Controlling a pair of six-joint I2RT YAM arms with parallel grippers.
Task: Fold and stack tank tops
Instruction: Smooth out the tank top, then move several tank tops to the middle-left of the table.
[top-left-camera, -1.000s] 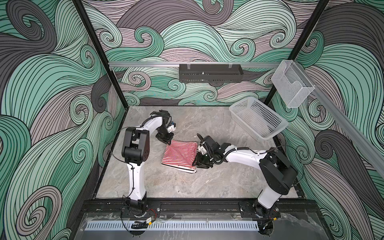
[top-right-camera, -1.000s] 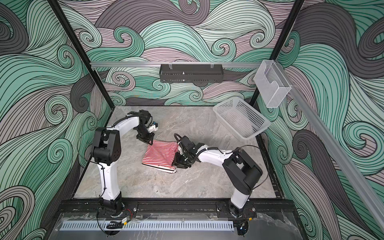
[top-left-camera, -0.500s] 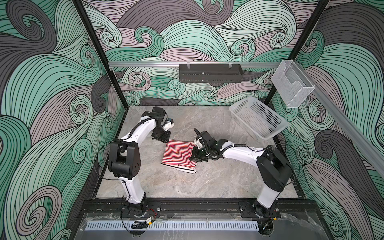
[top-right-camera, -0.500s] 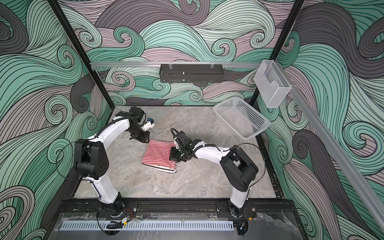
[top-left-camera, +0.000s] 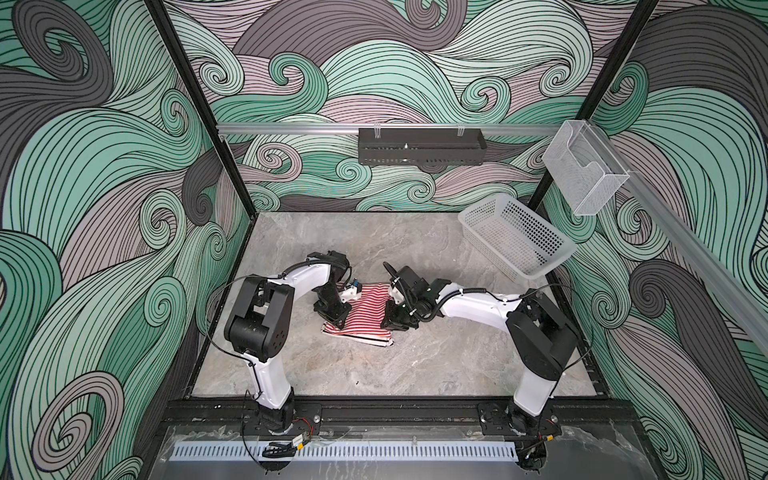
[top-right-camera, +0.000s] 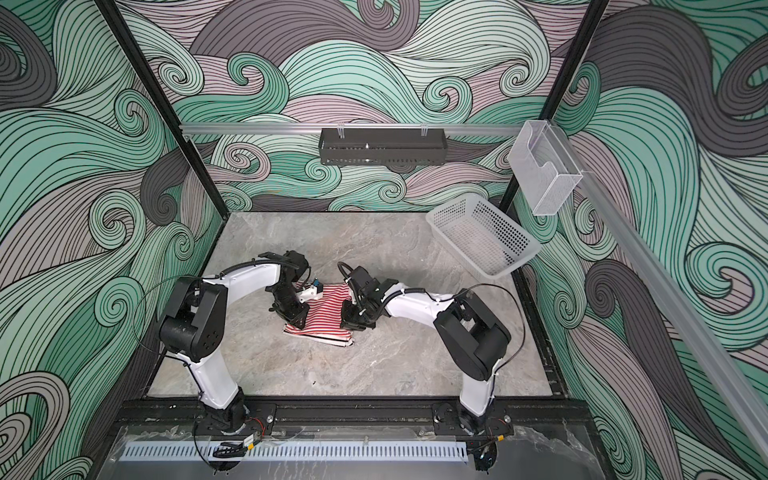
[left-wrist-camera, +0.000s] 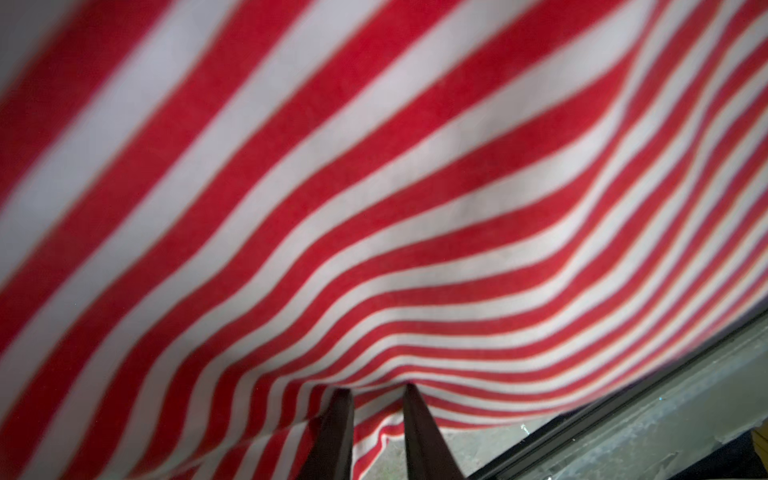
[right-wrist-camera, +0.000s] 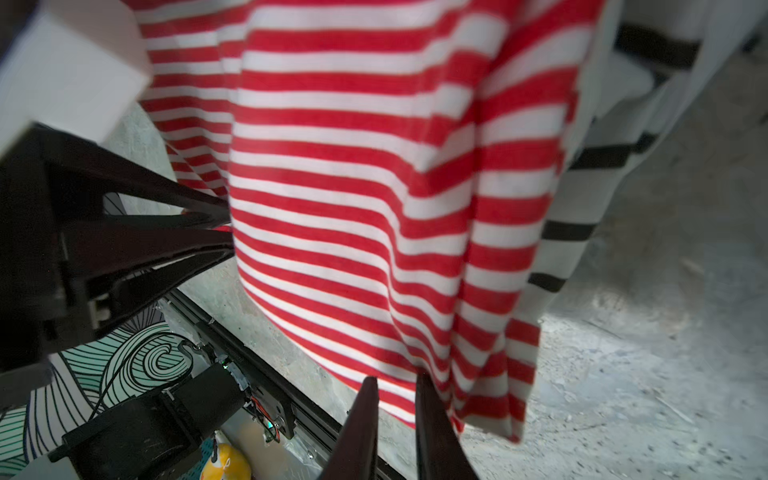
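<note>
No legible text, label, brand mark, numeral or sign in any view.
</note>
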